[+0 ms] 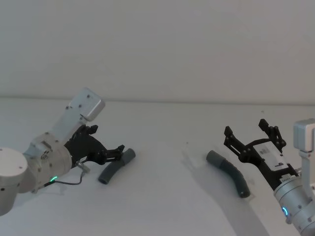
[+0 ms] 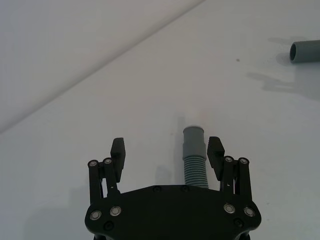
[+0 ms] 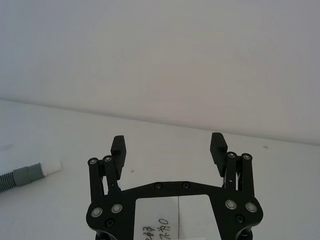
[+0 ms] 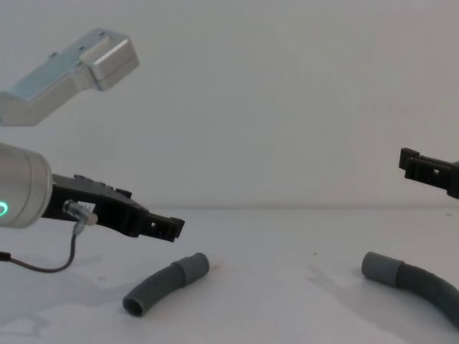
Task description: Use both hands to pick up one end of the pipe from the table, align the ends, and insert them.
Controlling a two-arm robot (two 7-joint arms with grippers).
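Seemingly mid-pickup, with the left gripper (image 1: 106, 139) spread low over the short tube (image 1: 114, 169) on the table (image 1: 167, 206) and the right gripper (image 1: 246, 128) spread, raised near the long hose (image 1: 229, 172); next, lower and close on each.

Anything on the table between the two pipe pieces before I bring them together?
No. In the head view the table between the short curved tube and the longer hose is bare; the chest view agrees.

plain pale wall (image 1: 157, 44) — bare, evenly lit.
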